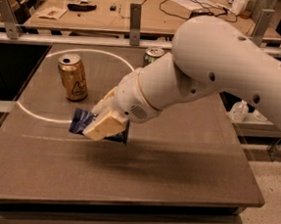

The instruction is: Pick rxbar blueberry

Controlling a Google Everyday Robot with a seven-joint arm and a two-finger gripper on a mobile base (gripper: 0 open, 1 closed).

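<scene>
Dark table (pixel 185 157) carrying gold can (pixel 73 76) standing upper left, green can (pixel 154 55) standing top centre; gripper (pixel 102 126) clasping rxbar blueberry (pixel 79 121) left of centre.

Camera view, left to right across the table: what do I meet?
gold can → gripper, jaws shut on the rxbar → green can

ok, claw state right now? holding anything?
Claw: closed on the rxbar blueberry, which looks raised just off the table, in front of the gold can.
</scene>
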